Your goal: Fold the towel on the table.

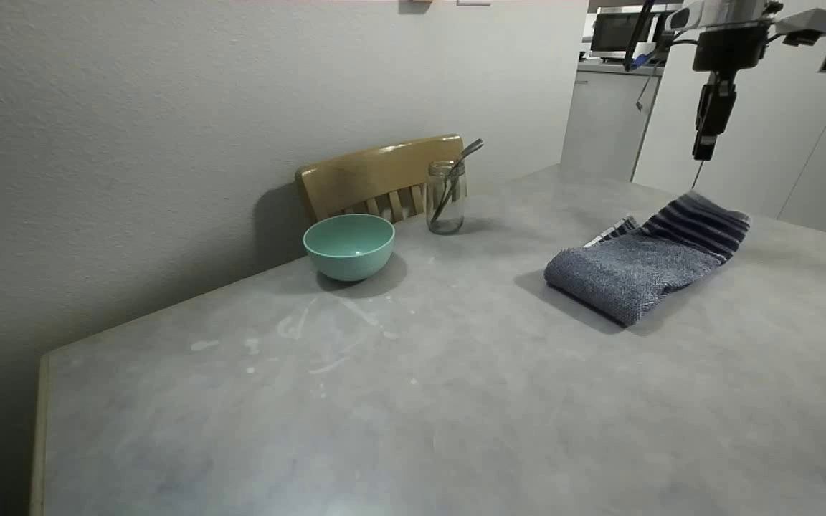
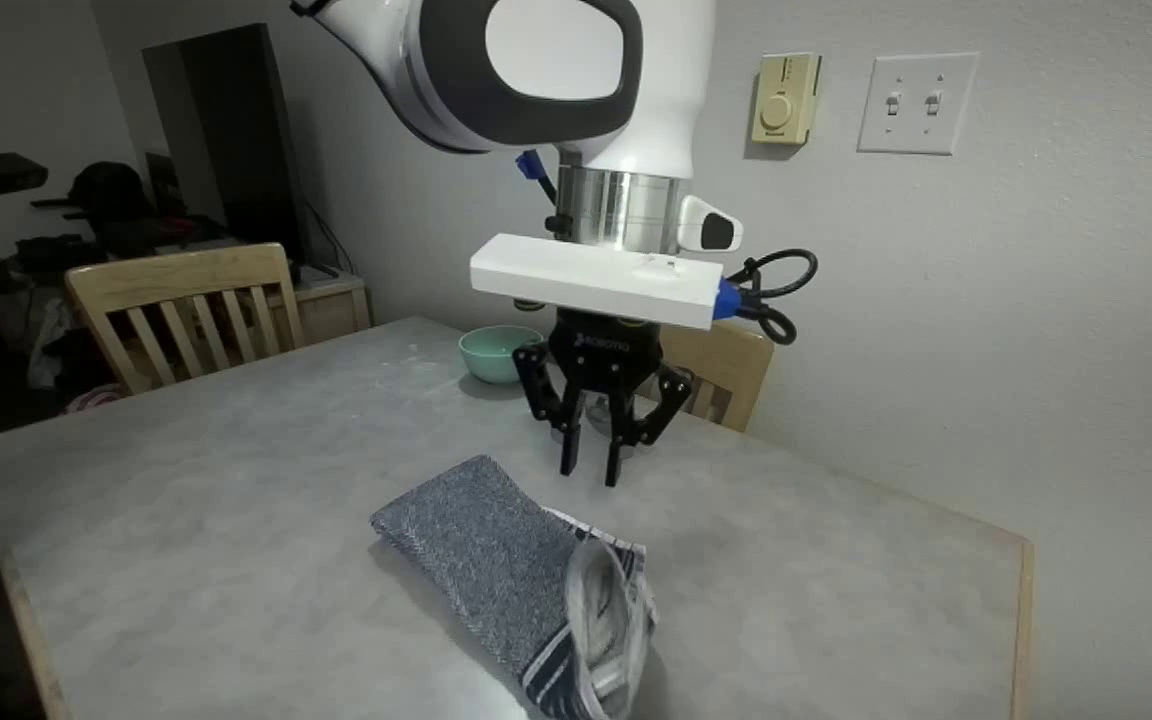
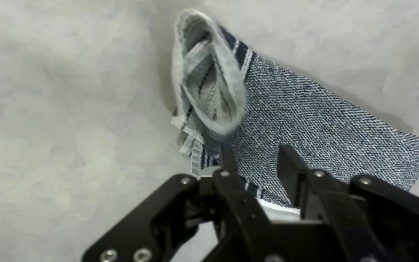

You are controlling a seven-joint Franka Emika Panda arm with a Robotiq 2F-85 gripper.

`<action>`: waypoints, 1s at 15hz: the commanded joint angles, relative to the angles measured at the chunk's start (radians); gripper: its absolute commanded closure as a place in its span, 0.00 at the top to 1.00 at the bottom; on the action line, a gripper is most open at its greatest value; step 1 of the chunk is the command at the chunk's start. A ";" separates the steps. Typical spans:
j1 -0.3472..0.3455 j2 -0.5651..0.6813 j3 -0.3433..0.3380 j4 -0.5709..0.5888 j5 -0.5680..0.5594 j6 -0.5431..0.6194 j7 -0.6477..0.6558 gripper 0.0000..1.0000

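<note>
The blue-grey towel (image 1: 617, 276) lies folded on the light grey table (image 1: 384, 430), and it also shows in an exterior view (image 2: 496, 550) and in the wrist view (image 3: 304, 116). Its striped end is curled up off the table into a loose loop, with the pale underside showing. A white-edged layer sticks out along one side. My gripper (image 2: 591, 475) hangs above the table, apart from the towel, with its fingers parted and nothing between them. In the wrist view the gripper (image 3: 256, 147) is seen over the towel's lower edge. It also shows in an exterior view (image 1: 703, 154).
A teal bowl (image 1: 348, 247) and a glass jar (image 1: 446, 204) holding a metal utensil stand near the table's wall-side edge. A wooden chair (image 1: 381, 172) stands against that edge. Another wooden chair (image 2: 186, 290) stands at another side of the table.
</note>
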 commanded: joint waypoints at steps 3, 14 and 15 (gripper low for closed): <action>0.000 0.005 0.015 0.015 -0.008 -0.044 0.030 0.82; 0.102 -0.168 0.006 -0.066 -0.180 -0.140 0.546 1.00; 0.105 -0.180 0.005 -0.074 -0.180 -0.143 0.555 1.00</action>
